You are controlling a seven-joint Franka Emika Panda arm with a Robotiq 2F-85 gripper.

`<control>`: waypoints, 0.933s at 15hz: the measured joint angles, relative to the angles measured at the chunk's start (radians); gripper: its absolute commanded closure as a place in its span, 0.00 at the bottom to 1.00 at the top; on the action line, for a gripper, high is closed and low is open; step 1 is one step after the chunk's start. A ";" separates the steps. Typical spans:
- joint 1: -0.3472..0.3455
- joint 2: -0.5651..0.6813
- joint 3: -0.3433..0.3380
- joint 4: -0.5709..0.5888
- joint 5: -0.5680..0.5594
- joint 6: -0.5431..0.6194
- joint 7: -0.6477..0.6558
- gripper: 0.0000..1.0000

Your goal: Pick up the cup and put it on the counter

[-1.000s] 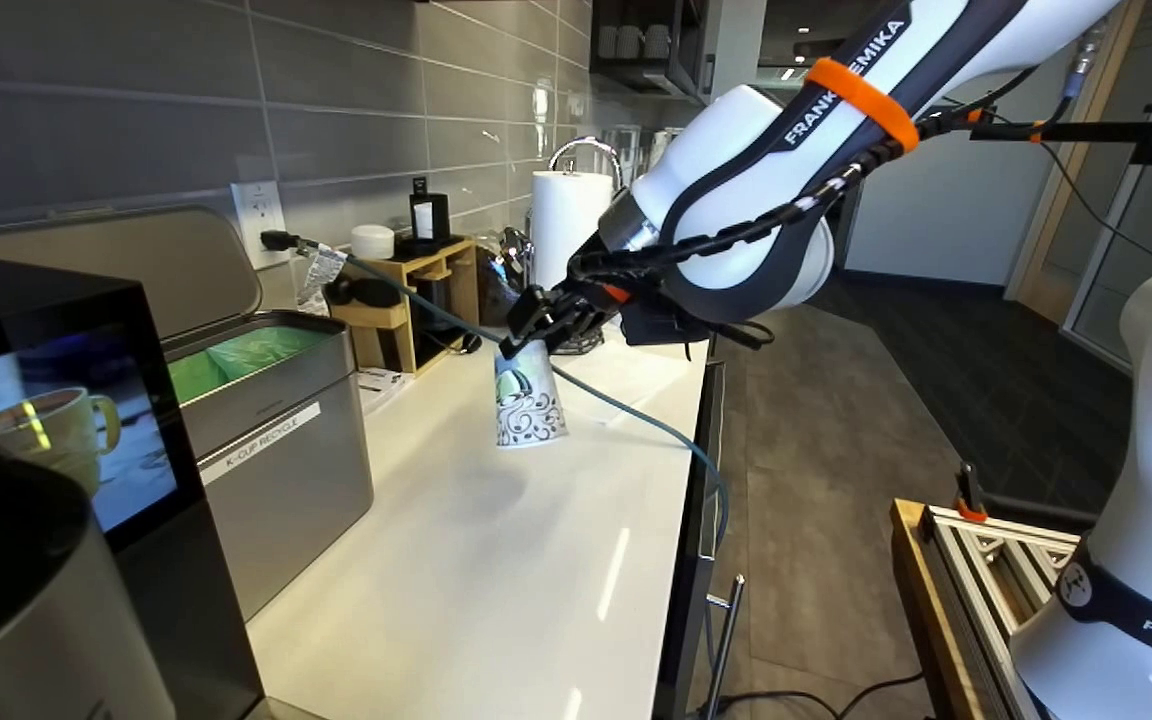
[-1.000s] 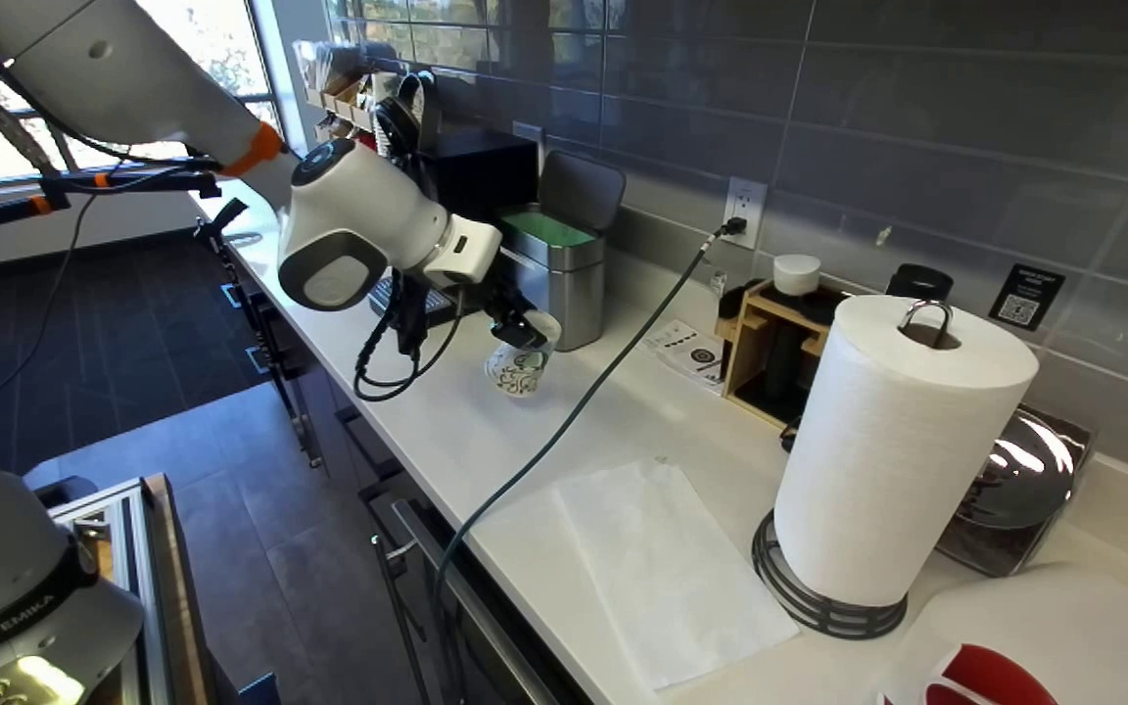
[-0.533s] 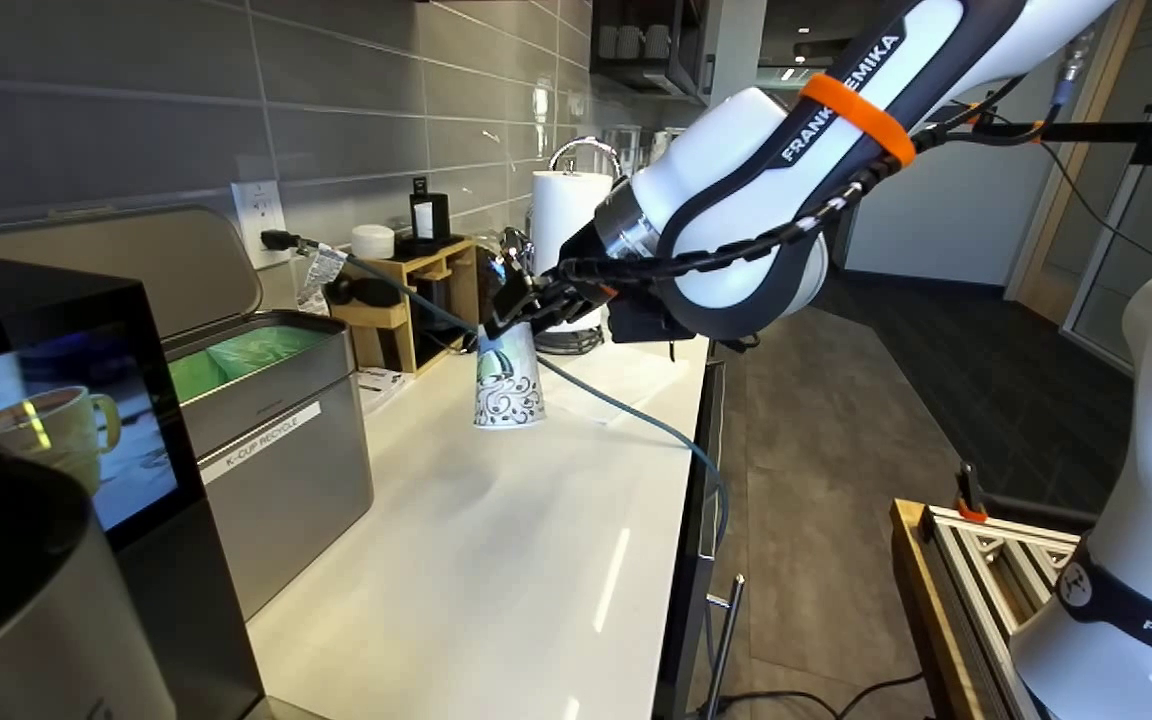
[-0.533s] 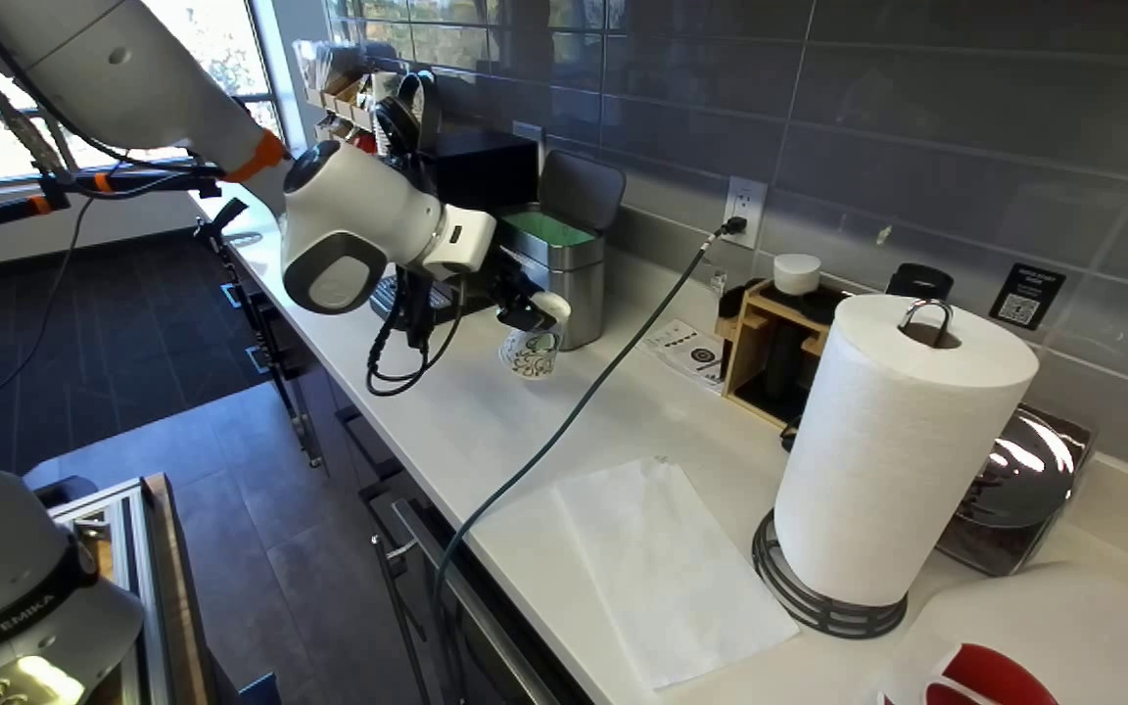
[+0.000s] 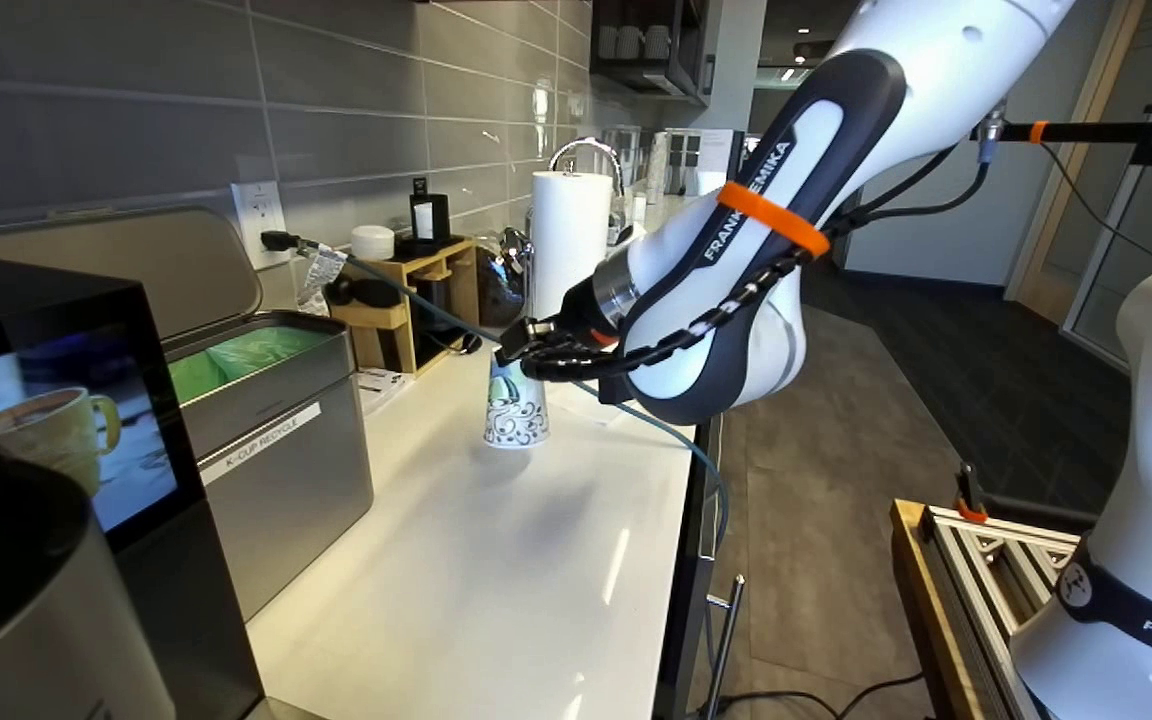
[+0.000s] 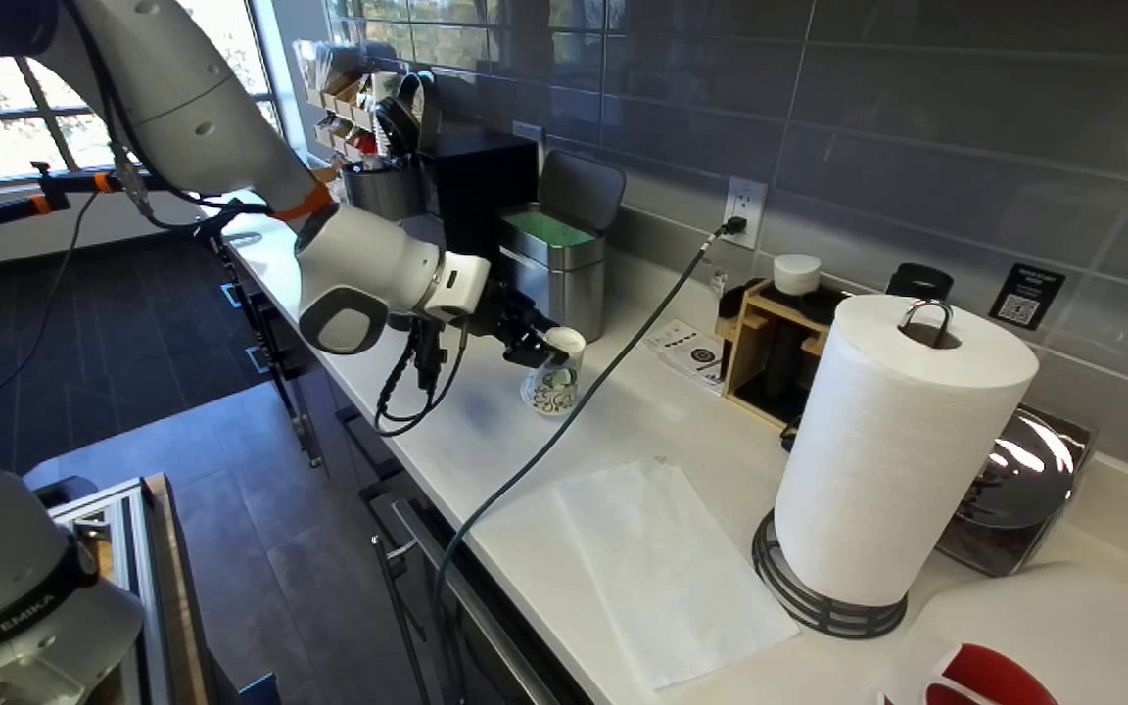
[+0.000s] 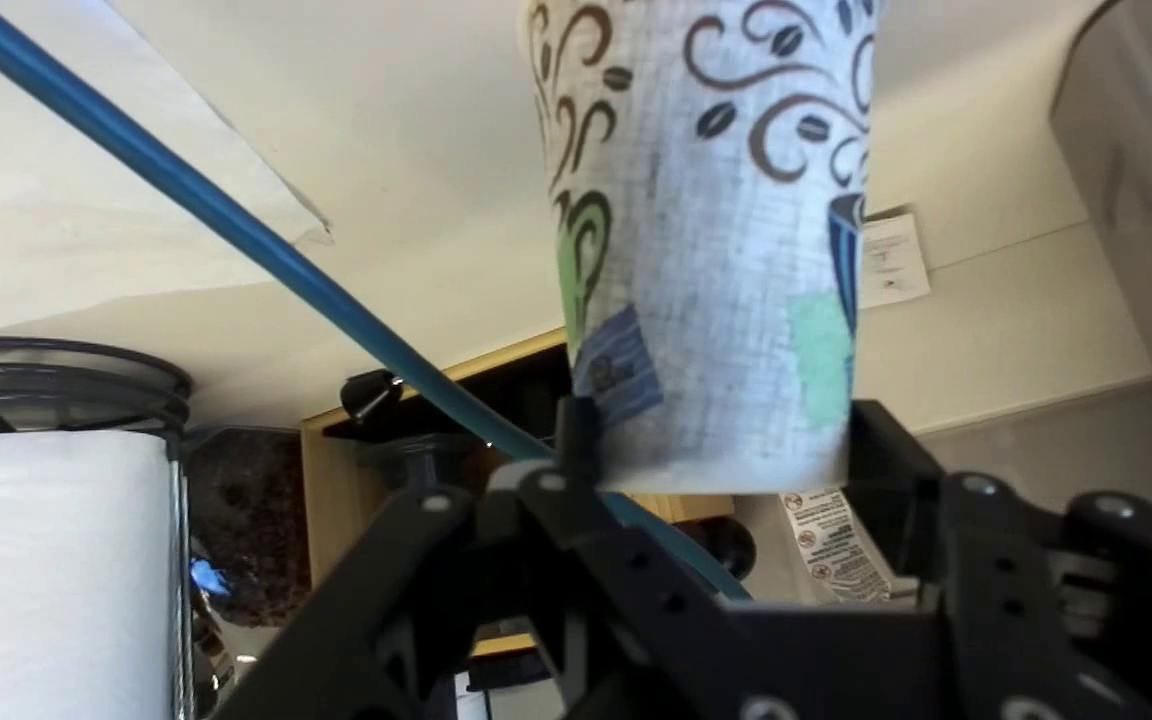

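Note:
The cup (image 5: 516,405) is pale with swirls and blue-green markings. It stands nearly upright, narrow end up and wide end down, and also shows in an exterior view (image 6: 557,380). My gripper (image 5: 513,352) reaches it from the side and is shut on its narrow upper end. In the wrist view my gripper (image 7: 726,440) has one finger (image 7: 579,440) on each side of the cup (image 7: 716,260), both touching it. The cup's lower end is close to the white counter (image 5: 476,590); I cannot tell whether it touches.
A teal cable (image 5: 626,405) crosses the counter just beside the cup. A silver bin (image 5: 286,460) stands by the wall with its lid open. A wooden rack (image 5: 371,316), a paper towel roll (image 6: 902,460) and a white sheet (image 6: 672,578) are on the counter too.
The cup, held throughout, first rose a little, then came down lower, closer to the cable. It is more upright than a second ago. The arm has lowered and shifted.

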 measured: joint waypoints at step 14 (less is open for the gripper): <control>0.107 -0.102 -0.015 -0.073 0.256 -0.076 -0.278 0.00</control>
